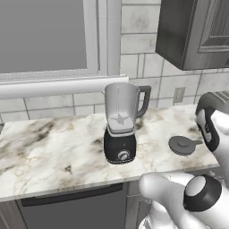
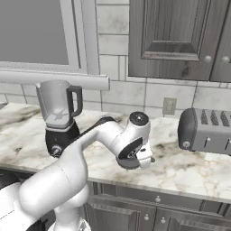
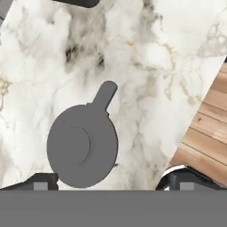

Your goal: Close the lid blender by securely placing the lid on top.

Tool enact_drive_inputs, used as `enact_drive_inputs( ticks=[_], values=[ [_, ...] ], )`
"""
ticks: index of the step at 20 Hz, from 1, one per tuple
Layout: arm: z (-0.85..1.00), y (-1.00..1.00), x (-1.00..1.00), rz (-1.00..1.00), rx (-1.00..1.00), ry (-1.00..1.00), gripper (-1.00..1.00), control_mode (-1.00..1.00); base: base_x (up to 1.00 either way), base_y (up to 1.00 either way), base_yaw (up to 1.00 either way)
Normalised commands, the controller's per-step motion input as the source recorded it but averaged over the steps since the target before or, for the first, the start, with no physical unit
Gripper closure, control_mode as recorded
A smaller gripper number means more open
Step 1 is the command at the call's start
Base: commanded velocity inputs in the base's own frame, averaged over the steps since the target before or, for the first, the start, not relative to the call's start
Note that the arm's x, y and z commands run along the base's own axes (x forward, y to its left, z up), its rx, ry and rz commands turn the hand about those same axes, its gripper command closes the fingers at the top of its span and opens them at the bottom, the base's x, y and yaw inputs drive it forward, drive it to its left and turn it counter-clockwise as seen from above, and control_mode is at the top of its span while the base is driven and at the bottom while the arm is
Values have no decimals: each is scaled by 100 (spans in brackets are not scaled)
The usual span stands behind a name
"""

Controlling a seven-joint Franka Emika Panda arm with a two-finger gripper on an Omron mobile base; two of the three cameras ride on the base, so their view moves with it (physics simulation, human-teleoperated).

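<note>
Fingertips (image 3: 42, 181) sit at the bottom of the hand view, one each side, spread wide with nothing between them, so the gripper (image 3: 111, 181) is fully open and empty. Lid (image 3: 82, 145) lies flat on the marble counter (image 3: 146, 57) directly below the hand, closer to the left fingertip than the right; not touched by either as far as I can tell. It's a dark grey disc with a round raised knob at centre and a short tab sticking out toward the top of the hand view. Counter edge and wooden floor (image 3: 208, 133) show off to the right of the hand. In the left base view the lid (image 1: 183, 145) rests on the counter just beside the white forearm (image 1: 210, 129), and the blender (image 1: 121, 123) stands well apart from it, off to the left: black base with silver dial, clear grey jar upright, handle on the jar's right side, rim uncovered. Right base view has the arm's wrist (image 2: 133, 144) low over the counter, covering the lid spot, with the blender (image 2: 58, 115) beyond the arm on the left and a grey toaster (image 2: 205, 131) on the right, well apart from the hand. Upper cabinets (image 2: 176, 36) hang above the toaster, and a window (image 1: 44, 36) is behind the blender.
</note>
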Motion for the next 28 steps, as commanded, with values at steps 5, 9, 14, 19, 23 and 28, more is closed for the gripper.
enact_drive_inputs(
  ticks=[5, 9, 14, 19, 23, 28],
  values=[
    [-29, -7, 45, -33, 8, 11, -100, -100, 0, 0, 0],
    [-5, -2, 38, -16, 10, 9, -100, -100, 0, 0, 0],
    [-18, -27, 15, -8, 10, 5, -100, -100, 0, 0, 0],
    [-20, -37, 0, -3, 6, 4, -100, -100, 0, 0, 0],
    [-33, -4, 6, 0, 0, 12, -100, -100, 0, 0, 0],
    [-35, 0, 19, -1, 0, 12, -100, -100, 0, 0, 0]
  ],
)
